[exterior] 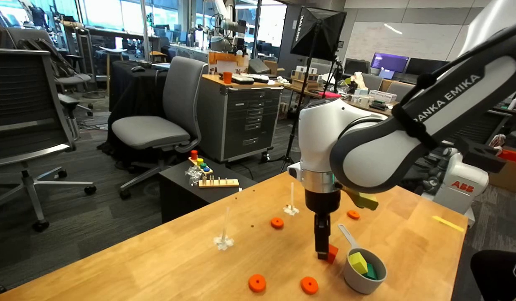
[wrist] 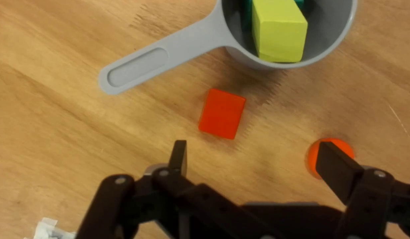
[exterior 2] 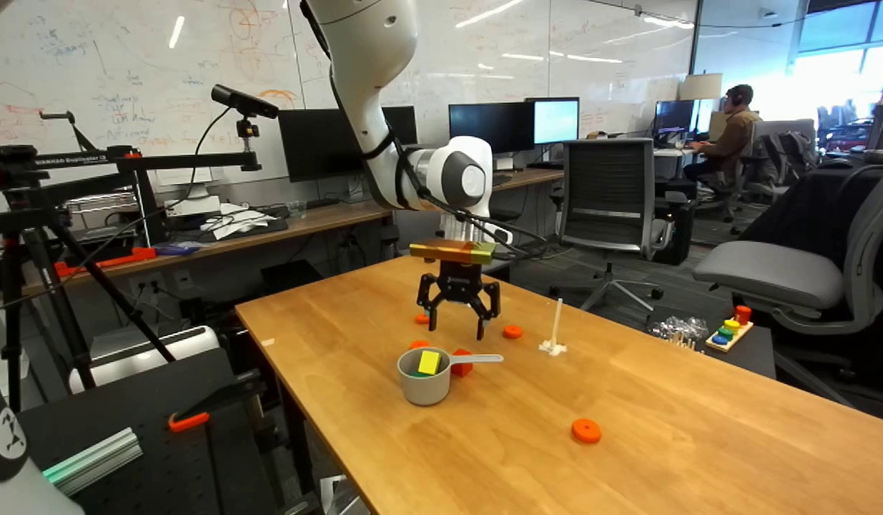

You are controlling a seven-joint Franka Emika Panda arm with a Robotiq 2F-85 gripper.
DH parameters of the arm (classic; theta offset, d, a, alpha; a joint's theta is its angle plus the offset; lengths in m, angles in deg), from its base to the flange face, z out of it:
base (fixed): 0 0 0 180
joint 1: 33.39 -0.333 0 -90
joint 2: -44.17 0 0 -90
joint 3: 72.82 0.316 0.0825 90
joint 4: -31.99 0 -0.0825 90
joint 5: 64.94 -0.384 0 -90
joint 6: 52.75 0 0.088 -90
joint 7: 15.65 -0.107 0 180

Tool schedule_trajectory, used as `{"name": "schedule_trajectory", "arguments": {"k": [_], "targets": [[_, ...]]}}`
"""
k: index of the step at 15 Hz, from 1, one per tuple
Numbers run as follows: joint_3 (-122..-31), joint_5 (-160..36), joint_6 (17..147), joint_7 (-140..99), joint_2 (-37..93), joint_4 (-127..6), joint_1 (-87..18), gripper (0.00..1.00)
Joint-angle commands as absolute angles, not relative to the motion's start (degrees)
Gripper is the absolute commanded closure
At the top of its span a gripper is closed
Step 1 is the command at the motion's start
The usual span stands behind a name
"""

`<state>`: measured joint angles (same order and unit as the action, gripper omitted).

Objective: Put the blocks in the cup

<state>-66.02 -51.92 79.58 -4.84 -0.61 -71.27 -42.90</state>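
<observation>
Gripper [exterior 2: 456,333] was spread wide, nothing held. Red block [wrist: 222,113] sat near grey measuring cup [exterior 2: 424,390]; off-centre descent risked a finger [wrist: 178,155] catching its handle [wrist: 165,56] and tipping it.

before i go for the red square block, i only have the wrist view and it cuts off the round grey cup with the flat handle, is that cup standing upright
Observer: Yes, the round grey cup stands upright on the light brown wooden table in both exterior views.
Operator: ok, i get one round orange disc at lower right, any others
Observer: Yes, four round orange discs in all lie on the table in both exterior views.
Operator: anything tall out there i could knock
Observer: Two thin pale sticks stand upright on the table in an exterior view.
</observation>
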Motion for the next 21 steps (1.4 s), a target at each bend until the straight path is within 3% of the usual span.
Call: {"name": "schedule_trajectory", "arguments": {"k": [1, 21], "targets": [[-65.8, -54.1, 80.0, -6.4, -1.9, -69.3, -42.7, 0.0], [-67.4, -53.2, 82.6, -8.5, 0.2, -76.0, -41.8, 0.0]]}}
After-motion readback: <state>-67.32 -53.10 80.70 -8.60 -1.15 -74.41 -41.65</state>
